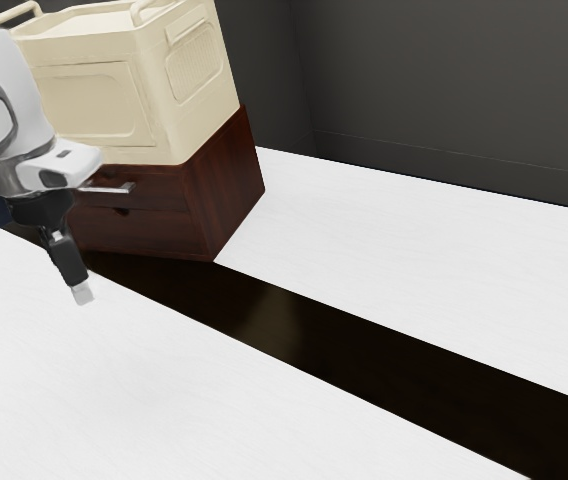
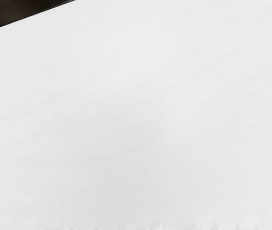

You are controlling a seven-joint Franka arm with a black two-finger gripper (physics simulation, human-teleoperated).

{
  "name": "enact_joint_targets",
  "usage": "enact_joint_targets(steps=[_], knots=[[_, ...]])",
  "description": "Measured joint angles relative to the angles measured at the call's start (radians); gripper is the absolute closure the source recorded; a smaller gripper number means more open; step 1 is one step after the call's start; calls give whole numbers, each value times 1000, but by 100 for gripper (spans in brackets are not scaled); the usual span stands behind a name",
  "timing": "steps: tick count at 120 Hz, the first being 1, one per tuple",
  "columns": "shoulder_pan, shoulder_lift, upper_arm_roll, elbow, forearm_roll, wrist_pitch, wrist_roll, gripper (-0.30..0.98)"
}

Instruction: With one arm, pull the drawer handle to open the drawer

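1. You can see your gripper point(image 1: 83, 293) at the exterior view's left, near the front of the dark red wooden cabinet point(image 1: 232, 185). It points down at a slant, with its tip leaning toward the exterior view's right.
2. You cannot tell from these pictures if the gripper is apart or together.
3. The thing you need, the silver drawer handle point(image 1: 114, 188), is a thin bar on the upper drawer point(image 1: 164, 188) of the cabinet. In the exterior view, it shows just beside the white part of the arm point(image 1: 24, 105), higher up than the gripper's tip.
4. The lower drawer point(image 1: 159, 232) is right under the upper drawer. The right-hand ends of the 2 drawer fronts, as you see them in the exterior view, look level with the cabinet's edge.
5. A big cream crate point(image 1: 89, 100) sits on top of the cabinet. You can see 2 loop handles at its top.
6. The table point(image 1: 394, 260) is white. A dark, shiny band point(image 1: 364, 350) runs at a slant between 2 white parts.
7. Your wrist view looks at the white tabletop, with a bit of something dark at 1 corner.
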Motion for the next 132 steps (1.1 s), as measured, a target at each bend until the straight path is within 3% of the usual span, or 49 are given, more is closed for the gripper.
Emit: enact_joint_targets(steps=[31, 45, 55, 71, 79, 90, 132], knots=[[281, 6, -22, -15, 0, 86, 323, 0], [536, 25, -220, -4, -21, 130, 430, 0], [603, 30, -287, 9, -38, 148, 494, 0], [613, 119, -295, 98, -48, 161, 581, 0], [514, 166, -204, 142, -48, 163, 614, 0], [470, 220, -157, 195, -44, 162, 655, 0], [437, 362, -146, 334, -67, 174, 839, 0]])
